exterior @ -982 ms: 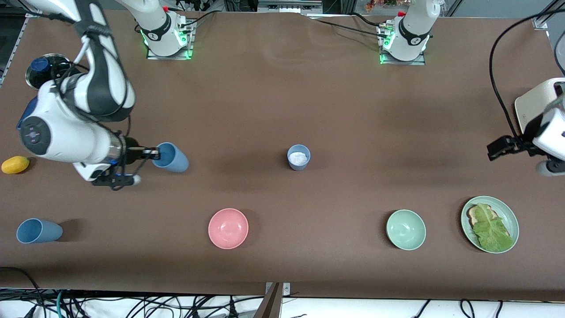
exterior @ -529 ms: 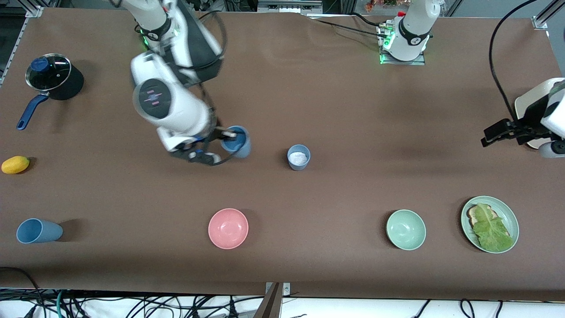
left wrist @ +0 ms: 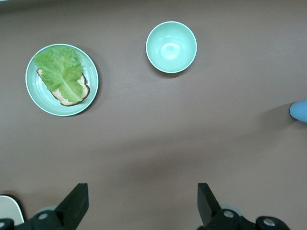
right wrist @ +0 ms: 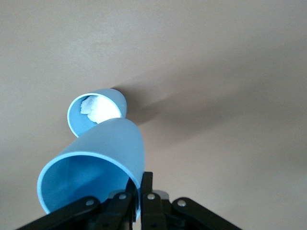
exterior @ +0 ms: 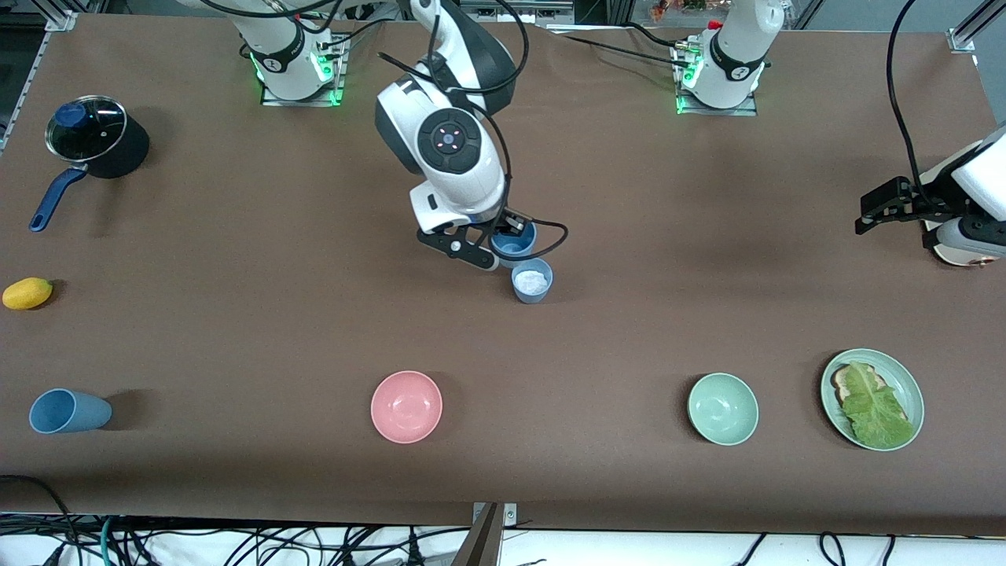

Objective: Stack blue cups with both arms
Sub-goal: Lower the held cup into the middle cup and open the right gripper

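My right gripper (exterior: pixel 509 228) is shut on the rim of a blue cup (exterior: pixel 515 240), one finger inside and one outside, and holds it in the air beside a paler blue cup (exterior: pixel 532 281) with something white in it at mid-table. In the right wrist view the held cup (right wrist: pixel 98 165) is tilted just over the paler cup (right wrist: pixel 96 111). A third blue cup (exterior: pixel 67 411) lies on its side near the front edge at the right arm's end. My left gripper (exterior: pixel 868 218) is open and empty at the left arm's end, its fingers (left wrist: pixel 76 201) wide apart above bare table.
A pink bowl (exterior: pixel 406 406) and a pale green bowl (exterior: pixel 722 409) sit nearer the front camera, with a green plate (exterior: pixel 910 385) of lettuce and toast beside them. A lidded pot (exterior: pixel 88 134) and a lemon (exterior: pixel 27 292) are at the right arm's end.
My right arm has carried the blue cup from the right arm's end toward mid-table, up to the paler cup. My left gripper has drifted slightly farther from the front camera.
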{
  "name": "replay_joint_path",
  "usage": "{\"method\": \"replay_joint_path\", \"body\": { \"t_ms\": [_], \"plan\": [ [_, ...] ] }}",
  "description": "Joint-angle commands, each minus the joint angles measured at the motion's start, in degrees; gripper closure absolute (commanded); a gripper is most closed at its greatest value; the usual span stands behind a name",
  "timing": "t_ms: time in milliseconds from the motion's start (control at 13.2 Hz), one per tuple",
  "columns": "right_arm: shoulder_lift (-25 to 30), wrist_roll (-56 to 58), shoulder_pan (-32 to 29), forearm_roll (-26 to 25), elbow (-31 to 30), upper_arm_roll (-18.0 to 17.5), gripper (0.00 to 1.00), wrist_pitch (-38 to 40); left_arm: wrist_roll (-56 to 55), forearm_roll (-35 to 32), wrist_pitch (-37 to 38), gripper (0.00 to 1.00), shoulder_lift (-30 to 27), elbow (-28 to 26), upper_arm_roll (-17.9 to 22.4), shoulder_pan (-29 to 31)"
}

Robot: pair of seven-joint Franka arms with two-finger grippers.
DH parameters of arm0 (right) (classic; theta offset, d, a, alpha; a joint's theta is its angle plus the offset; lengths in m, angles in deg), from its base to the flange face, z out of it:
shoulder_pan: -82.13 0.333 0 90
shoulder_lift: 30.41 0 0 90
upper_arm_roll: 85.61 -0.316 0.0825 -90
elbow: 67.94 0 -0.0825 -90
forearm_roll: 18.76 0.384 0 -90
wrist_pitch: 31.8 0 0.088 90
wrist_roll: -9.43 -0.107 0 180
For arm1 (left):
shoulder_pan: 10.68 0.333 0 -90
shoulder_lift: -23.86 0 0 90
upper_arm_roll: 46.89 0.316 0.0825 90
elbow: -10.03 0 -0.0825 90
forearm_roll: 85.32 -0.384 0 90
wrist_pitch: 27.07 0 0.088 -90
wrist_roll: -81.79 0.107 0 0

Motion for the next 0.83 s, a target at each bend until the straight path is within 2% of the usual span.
{"method": "replay_joint_path", "body": {
  "t_ms": [0, 227, 756],
  "plan": [
    [-3.2, -1.4, 0.3, -0.4, 5.4, 1.0, 1.0, 0.6, -5.0, 1.0, -1.1, 0.0, -0.9, -0.8, 1.0, -1.7],
    [-4.4, -1.9, 0.3, -0.4, 5.9, 1.0, 1.0, -2.0, -10.9, 1.0, -1.9, 0.0, -0.6, -0.4, 1.1, -2.9],
    [-6.2, -2.7, 1.1, -0.6, 6.9, 1.0, 1.0, -4.6, -11.0, 0.4, -0.4, 0.0, -1.1, 0.0, 2.4, -2.5]
  ]
}}
